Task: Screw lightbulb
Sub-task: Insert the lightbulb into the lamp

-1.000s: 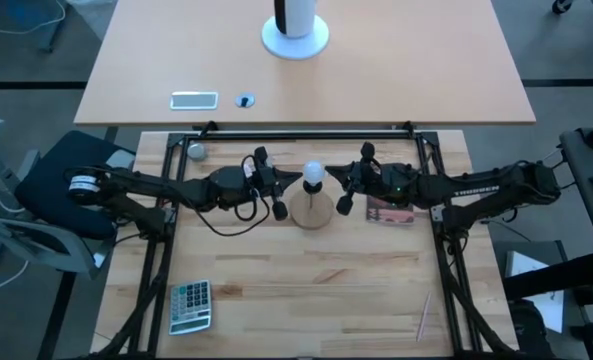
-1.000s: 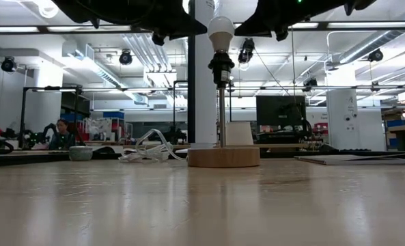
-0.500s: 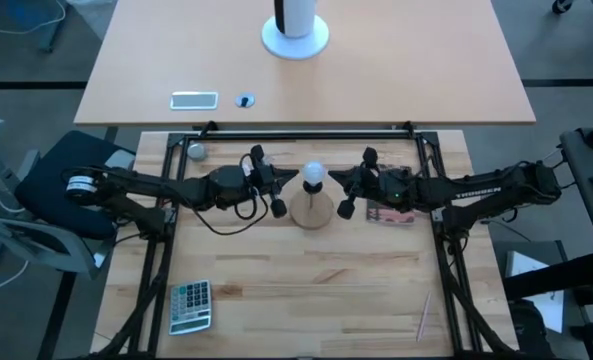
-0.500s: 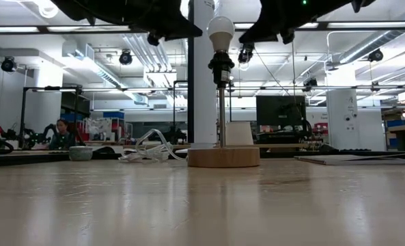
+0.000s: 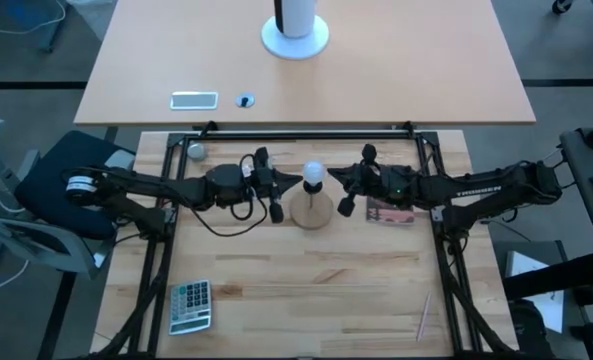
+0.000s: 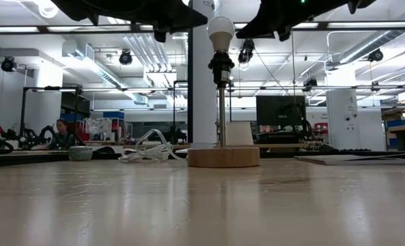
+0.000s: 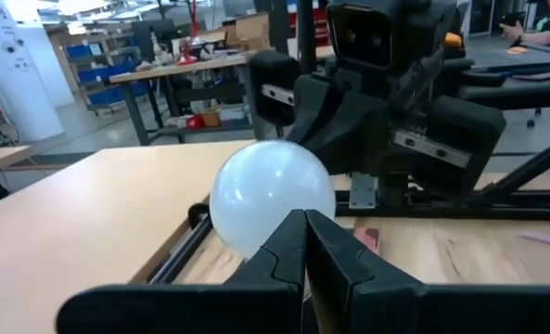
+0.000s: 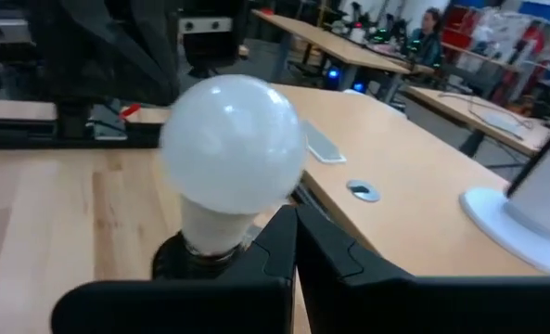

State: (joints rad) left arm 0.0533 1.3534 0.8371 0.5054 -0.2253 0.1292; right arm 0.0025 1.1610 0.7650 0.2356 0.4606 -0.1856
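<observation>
Lightbulb (image 5: 314, 174) seated on stand (image 5: 311, 211); left gripper (image 5: 274, 190), right gripper (image 5: 344, 190) flank it, fingers pressed together.

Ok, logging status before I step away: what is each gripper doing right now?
Left gripper: shut, empty, beside the lightbulb.
Right gripper: shut, empty, on the bulb's other side.

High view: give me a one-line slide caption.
Lightbulb seated atop the wooden stand, left hand and right hand flanking it.

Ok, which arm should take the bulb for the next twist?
Right, marginally: the right gripper sits, shut, just short of the lightbulb, its neck in plain sight. The left gripper, also shut, looks no nearer. Either must open first.
</observation>
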